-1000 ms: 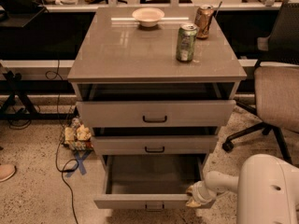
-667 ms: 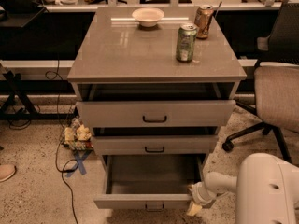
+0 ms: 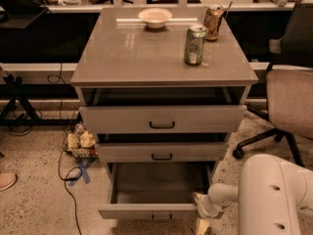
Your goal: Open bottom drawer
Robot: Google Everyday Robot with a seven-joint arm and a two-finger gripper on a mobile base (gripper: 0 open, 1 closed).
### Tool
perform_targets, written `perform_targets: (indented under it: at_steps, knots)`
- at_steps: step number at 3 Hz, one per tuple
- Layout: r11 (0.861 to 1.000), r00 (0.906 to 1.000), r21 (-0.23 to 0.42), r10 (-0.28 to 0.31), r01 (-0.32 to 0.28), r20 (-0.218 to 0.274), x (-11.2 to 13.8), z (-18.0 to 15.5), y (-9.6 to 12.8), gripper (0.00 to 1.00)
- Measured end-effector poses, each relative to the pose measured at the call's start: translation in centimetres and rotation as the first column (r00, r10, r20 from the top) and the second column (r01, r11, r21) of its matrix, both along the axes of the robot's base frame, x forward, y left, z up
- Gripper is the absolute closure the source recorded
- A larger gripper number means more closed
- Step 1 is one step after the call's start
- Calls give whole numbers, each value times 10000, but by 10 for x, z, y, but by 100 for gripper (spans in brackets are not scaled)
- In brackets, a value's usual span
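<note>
One open bottom drawer (image 3: 155, 191), tool (image 3: 200, 210) seemingly alongside

The gripper (image 3: 201, 213), lower right by the bottom drawer's (image 3: 146, 211) right front corner, is cut by the bottom edge. The arm (image 3: 274, 195) and chair (image 3: 292, 96) run off the right edge; the drawer's back hides under the middle drawer (image 3: 161, 152).

A speckled floor (image 3: 29, 209), a padded office chair (image 3: 289, 97) at right, black cables (image 3: 62, 166) at left, a long desk (image 3: 78, 8) behind.
</note>
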State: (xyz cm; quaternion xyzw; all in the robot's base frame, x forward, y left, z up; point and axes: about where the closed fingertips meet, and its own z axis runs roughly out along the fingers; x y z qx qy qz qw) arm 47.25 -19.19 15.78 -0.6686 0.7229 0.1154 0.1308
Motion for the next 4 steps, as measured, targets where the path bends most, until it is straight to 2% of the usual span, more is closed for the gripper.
perform_targets:
  at_steps: [2,3,4]
  knots:
    - [9999,9999,74,132,-132,-34,-18,4,3,46]
    - [9999,10000,140,-91,91,-14,-30,6,-2,71]
    - [9996,9998,179,-208,208,10,-36,7,-5,99]
